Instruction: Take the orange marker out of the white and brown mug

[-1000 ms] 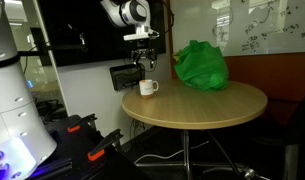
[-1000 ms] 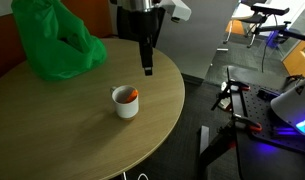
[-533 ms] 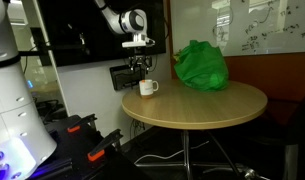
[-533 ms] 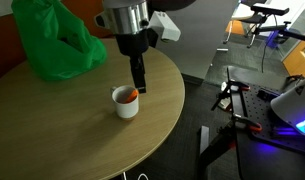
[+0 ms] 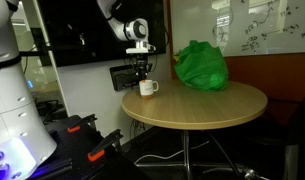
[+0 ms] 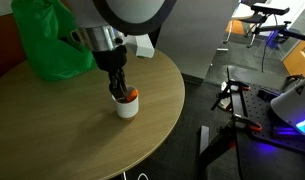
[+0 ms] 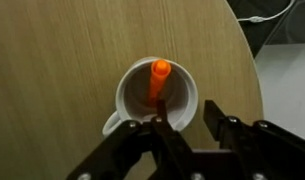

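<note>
Wrist view: end effector (image 7: 195,135) enters from the lower edge. Its two dark fingers (image 7: 220,130) stand apart with a moderate gap, and the mug's rim shows between them. It is not gripping anything.

The fingers sit at the near rim of the white mug (image 7: 184,95). One finger overlaps the lower end of the orange marker (image 7: 159,85). We cannot tell whether it touches the marker.

The marker is inside the mug and leans against the wall. Its rounded tip is above the rim on the side away from the fingers. The mug handle points to the lower left in this view.

The mug stands upright on the round wooden bench (image 7: 62,60), close to the bench edge.

In an exterior view, the end effector (image 6: 119,88) reaches down to the mouth of the mug (image 6: 125,106), and the marker (image 6: 134,94) shows as an orange spot at the rim. In an exterior view, the end effector (image 5: 142,72) hangs directly above the mug (image 5: 148,88).

Farther back on the bench (image 6: 82,135), well apart from the mug, lies a crumpled green bag (image 6: 47,40), seen in both exterior views (image 5: 200,66).

Behind the bench there is a dark screen (image 5: 87,25).
</note>
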{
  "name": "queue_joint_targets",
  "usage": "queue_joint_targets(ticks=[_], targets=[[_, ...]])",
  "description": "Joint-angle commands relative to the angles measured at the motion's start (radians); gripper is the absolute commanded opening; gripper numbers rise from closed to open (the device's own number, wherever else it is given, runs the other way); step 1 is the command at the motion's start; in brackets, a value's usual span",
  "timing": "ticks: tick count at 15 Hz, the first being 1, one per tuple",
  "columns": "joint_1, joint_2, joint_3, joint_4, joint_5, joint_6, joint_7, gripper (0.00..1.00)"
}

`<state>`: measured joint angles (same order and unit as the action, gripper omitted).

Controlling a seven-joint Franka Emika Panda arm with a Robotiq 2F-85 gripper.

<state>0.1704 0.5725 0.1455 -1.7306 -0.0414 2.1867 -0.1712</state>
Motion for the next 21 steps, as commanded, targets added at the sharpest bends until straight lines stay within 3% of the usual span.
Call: queue_joint_targets(ticks=[1, 3, 11, 16, 18, 20, 21], targets=[[0.002, 0.029, -0.011, 0.062, -0.011, -0.063, 0.022, 0.56], [-0.002, 0.033, -0.015, 0.071, -0.009, -0.080, 0.020, 0.56], [0.003, 0.089, -0.022, 0.116, -0.016, -0.138, 0.026, 0.38], [0.016, 0.138, -0.036, 0.173, -0.035, -0.206, 0.057, 0.43], [0.020, 0.156, -0.038, 0.203, -0.052, -0.261, 0.063, 0.41], [0.023, 0.170, -0.038, 0.232, -0.061, -0.305, 0.064, 0.29], [0.024, 0.176, -0.037, 0.245, -0.063, -0.322, 0.066, 0.14]])
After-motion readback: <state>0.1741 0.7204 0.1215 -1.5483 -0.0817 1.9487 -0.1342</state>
